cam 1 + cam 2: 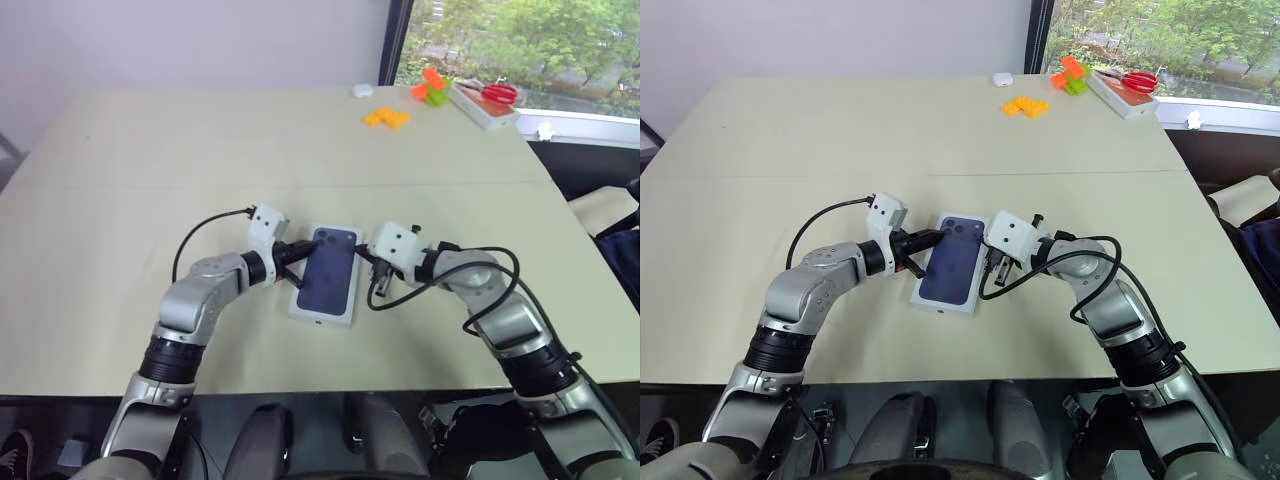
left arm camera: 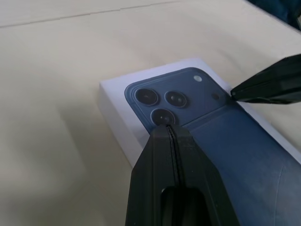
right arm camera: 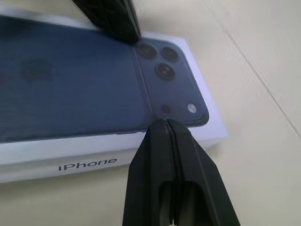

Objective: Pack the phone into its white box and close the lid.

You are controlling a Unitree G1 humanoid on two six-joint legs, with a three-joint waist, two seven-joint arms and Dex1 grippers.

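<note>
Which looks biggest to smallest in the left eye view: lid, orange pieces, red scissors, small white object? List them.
1. lid, though it is nearest the camera.
2. orange pieces and red scissors: they look alike.
3. small white object.

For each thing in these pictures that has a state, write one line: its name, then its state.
lid: on the box, closed, printed phone face up.
left gripper: jaws shut, tips over the lid's printed lenses.
right gripper: jaws shut, tips at the lid's edge.
scissors: lying on the far tray.
</note>
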